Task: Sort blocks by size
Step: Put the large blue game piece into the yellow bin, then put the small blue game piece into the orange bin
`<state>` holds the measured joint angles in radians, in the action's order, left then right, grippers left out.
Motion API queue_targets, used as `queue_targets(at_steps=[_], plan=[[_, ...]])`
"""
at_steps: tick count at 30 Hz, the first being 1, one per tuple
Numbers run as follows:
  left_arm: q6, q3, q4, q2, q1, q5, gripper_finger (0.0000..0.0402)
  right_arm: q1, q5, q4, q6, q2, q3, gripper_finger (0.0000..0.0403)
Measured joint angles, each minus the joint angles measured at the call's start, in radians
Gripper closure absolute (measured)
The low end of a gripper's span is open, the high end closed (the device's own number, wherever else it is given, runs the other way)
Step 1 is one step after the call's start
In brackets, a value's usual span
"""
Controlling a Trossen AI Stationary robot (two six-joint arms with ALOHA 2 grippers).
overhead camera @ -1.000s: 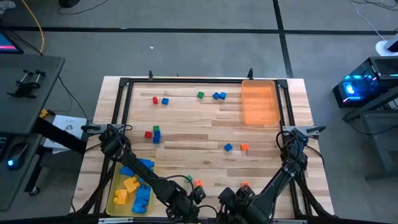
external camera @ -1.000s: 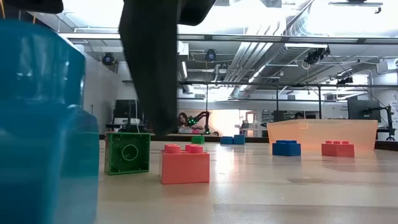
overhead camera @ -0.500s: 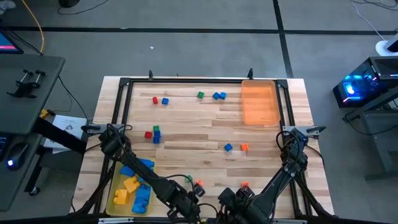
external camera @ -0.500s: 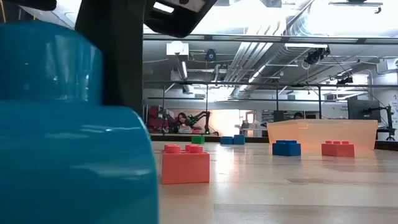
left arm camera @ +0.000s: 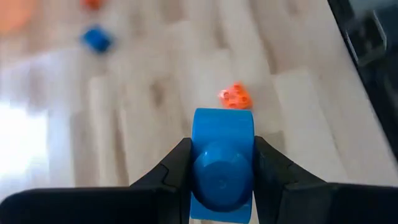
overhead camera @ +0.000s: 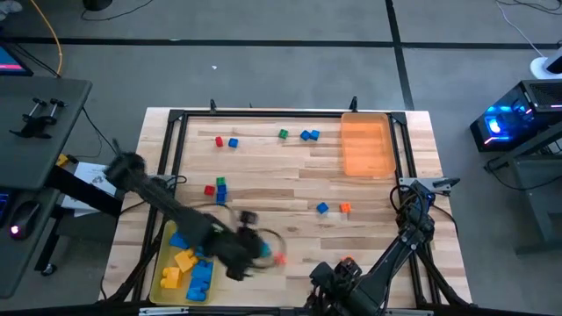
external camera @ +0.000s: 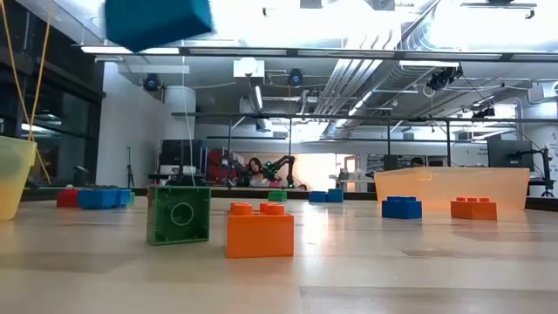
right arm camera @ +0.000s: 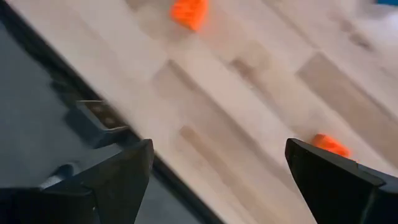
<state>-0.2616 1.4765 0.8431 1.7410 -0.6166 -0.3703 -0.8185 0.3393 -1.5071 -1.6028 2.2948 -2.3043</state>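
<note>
A translucent orange tray (overhead camera: 367,146) sits at the wooden table's (overhead camera: 272,180) far right, a translucent yellow tray (overhead camera: 165,262) at its near left.

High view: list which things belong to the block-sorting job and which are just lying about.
Job:
- small studded plastic blocks loose on the wood
- blue block gripped in the left hand
- big blue and yellow blocks in the translucent yellow tray
- translucent orange tray

Lying about:
- black clamp on the side desk
- glowing blue computer case
</note>
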Motion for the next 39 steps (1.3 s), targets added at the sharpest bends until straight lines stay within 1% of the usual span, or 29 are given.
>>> queue_targets(at_steps=[3, 6, 8, 10, 13, 14, 17, 21, 23, 26, 32, 36, 38, 39], plan=[[-0.289, -0.174, -0.047, -0.157, -0.085, -0.088, 0.0313, 0.0, 0.002, -0.072, -0.011, 0.0, 0.0, 0.0041], [-0.653, -0.333, -0.084, -0.282, -0.215, -0.148, 0.0313, 0.007, 0.042, -0.061, 0.089, 0.0, 0.0, 0.0041], [-0.919, -0.395, -0.086, -0.335, -0.313, -0.159, 0.0313, 0.022, 0.046, -0.065, 0.148, 0.001, 0.001, 0.0041], [-1.16, -0.419, -0.064, -0.35, -0.407, -0.164, 0.0313, 0.044, 0.062, -0.064, 0.233, 0.001, 0.004, 0.0041], [-1.433, -0.394, 0.02, -0.333, -0.517, -0.148, 0.0313, 0.08, 0.097, -0.064, 0.361, 0.001, 0.004, 0.0041], [-1.502, -0.381, 0.056, -0.322, -0.541, -0.121, 0.0313, 0.093, 0.106, -0.064, 0.406, 0.001, 0.004, 0.0041], [-1.665, -0.356, 0.164, -0.284, -0.587, 0.013, 0.0314, 0.129, 0.13, -0.063, 0.543, 0.001, 0.004, 0.0041], [-1.794, -0.353, 0.201, -0.245, -0.6, 0.169, 0.0311, 0.167, 0.179, -0.064, 0.677, -0.025, 0.005, 0.0041], [-1.805, -0.354, 0.196, -0.229, -0.597, 0.21, 0.0294, 0.183, 0.208, -0.064, 0.727, -0.054, 0.005, 0.0041], [-1.806, -0.354, 0.19, -0.215, -0.585, 0.244, 0.0254, 0.198, 0.258, -0.064, 0.779, -0.11, 0.005, 0.0041], [-1.797, -0.353, 0.182, -0.224, -0.552, 0.247, 0.0168, 0.223, 0.331, -0.064, 0.818, -0.236, 0.005, 0.0041], [-1.766, -0.353, 0.175, -0.254, -0.524, 0.248, 0.0129, 0.231, 0.368, -0.064, 0.826, -0.293, 0.005, 0.0041], [-1.746, -0.353, 0.175, -0.291, -0.499, 0.212, 0.0119, 0.231, 0.37, -0.064, 0.826, -0.312, 0.005, 0.0041], [-1.728, -0.353, 0.173, -0.314, -0.482, 0.165, 0.0116, 0.233, 0.375, -0.064, 0.826, -0.32, 0.005, 0.0041]])
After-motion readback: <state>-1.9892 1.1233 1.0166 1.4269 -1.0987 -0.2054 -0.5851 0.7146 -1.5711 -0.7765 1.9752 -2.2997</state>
